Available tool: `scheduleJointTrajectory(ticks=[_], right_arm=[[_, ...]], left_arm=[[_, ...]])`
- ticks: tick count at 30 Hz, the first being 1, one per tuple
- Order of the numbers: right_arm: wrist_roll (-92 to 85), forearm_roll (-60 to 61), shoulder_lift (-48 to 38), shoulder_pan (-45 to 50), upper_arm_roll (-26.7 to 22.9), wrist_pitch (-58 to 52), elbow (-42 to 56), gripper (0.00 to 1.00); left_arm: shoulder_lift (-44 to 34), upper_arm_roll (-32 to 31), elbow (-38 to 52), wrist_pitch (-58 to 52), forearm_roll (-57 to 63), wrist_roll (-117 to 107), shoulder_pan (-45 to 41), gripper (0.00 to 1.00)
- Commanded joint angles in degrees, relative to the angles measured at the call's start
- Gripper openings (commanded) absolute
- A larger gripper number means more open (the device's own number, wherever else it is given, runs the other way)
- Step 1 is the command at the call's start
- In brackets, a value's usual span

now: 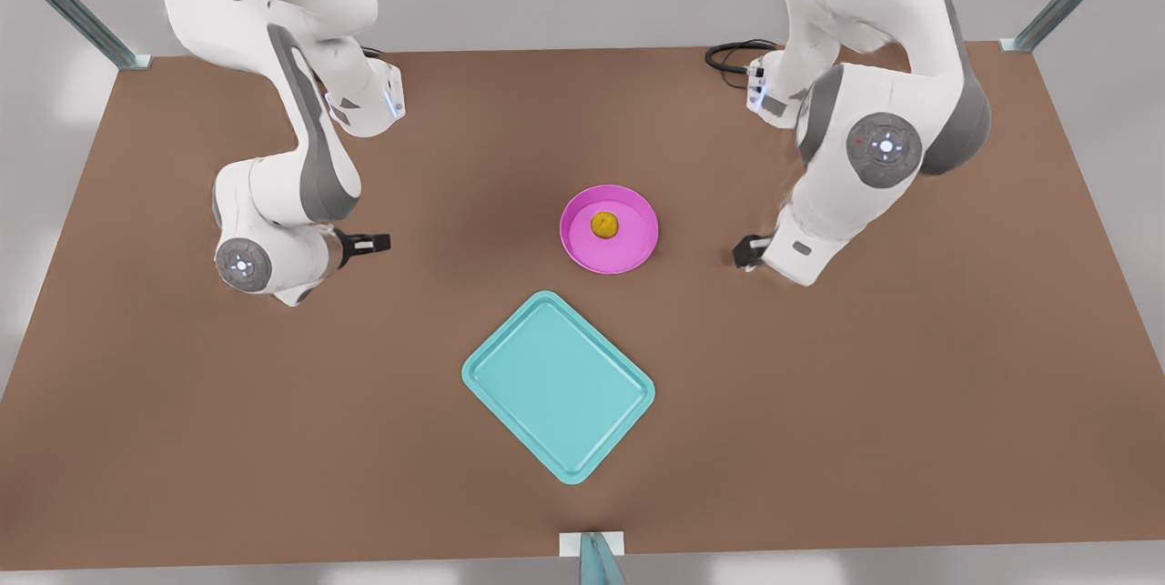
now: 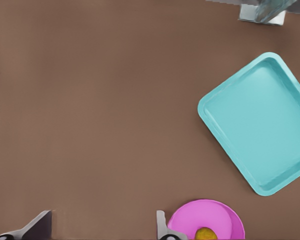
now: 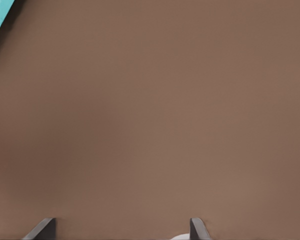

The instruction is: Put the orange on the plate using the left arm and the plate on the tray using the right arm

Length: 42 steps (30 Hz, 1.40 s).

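the orange (image 1: 604,224) sits in the pink plate (image 1: 628,253), beside the parted left gripper (image 1: 748,253). the teal tray (image 1: 558,384) lies apart. the right gripper (image 1: 375,244) waits, fingers spread.

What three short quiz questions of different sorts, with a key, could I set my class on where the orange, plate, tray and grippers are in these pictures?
1. True or false: the orange lies on the plate.
2. Relative to the tray, the plate stands: A) on it; B) apart from it, on the table; C) under it.
3. Fill in: the left gripper, at the front view's right, and the right gripper, at its left, both wait beside the plate with fingers ____.
Key: 1 true; 2 B; 3 open.
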Motion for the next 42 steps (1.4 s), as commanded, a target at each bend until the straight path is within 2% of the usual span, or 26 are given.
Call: scheduleJointTrajectory(ticks=[1, 2, 3, 4, 6, 7, 9, 14, 34, 38, 42], right_arm=[[0.6, 10.7, -0.2, 1.2, 1.1, 29.0, -8.3, 1.0], [0.6, 15.1, 1.4, 3.2, 2.7, 36.3, -10.9, 1.0], [0.6, 19.4, 2.4, 5.6, 2.7, 40.1, -12.1, 1.0], [0.6, 23.6, 3.7, 7.7, 2.8, 43.6, -12.9, 1.0], [0.6, 30.2, 7.7, 11.4, 3.0, 50.2, -12.6, 1.0], [0.5, 31.6, 9.3, 12.2, 4.4, 52.4, -12.2, 1.0], [0.4, 33.5, 12.1, 12.8, 7.8, 56.9, -11.0, 1.0], [0.4, 36.4, 12.6, 20.3, 8.8, 62.9, -10.3, 1.0], [-0.4, 37.4, 19.5, 26.5, 11.0, 63.7, -7.8, 1.0], [-0.5, 37.4, 20.0, 26.5, 11.0, 63.4, -7.9, 0.78], [-0.8, 37.3, 20.5, 26.5, 11.0, 63.2, -7.9, 0.67]], left_arm=[[-1.1, 4.8, 2.6, -21.0, -0.1, 21.8, 0.6, 1.0], [-4.8, -15.9, 2.8, -20.7, 1.6, 19.8, 18.5, 1.0], [-8.9, -37.6, 0.3, -16.4, 10.9, 16.3, 32.9, 1.0], [-13.7, -44.9, -5.2, -9.1, 16.5, 17.4, 38.8, 1.0], [-18.0, -44.6, -9.6, -6.8, 17.0, 20.8, 41.0, 1.0], [-15.6, -44.6, -6.1, -6.9, 16.9, 20.9, 41.2, 1.0], [-14.8, -42.8, -5.4, -7.0, 16.9, 21.4, 41.2, 1.0], [-14.9, -41.0, -5.3, -7.8, 16.8, 20.7, 41.2, 1.0], [-15.0, -40.1, -5.4, -8.5, 16.9, 20.7, 41.1, 1.0], [-15.0, -39.5, -5.4, -8.5, 16.8, 20.9, 41.1, 1.0], [-15.0, -39.5, -5.4, -8.7, 16.8, 20.7, 41.1, 1.0]])
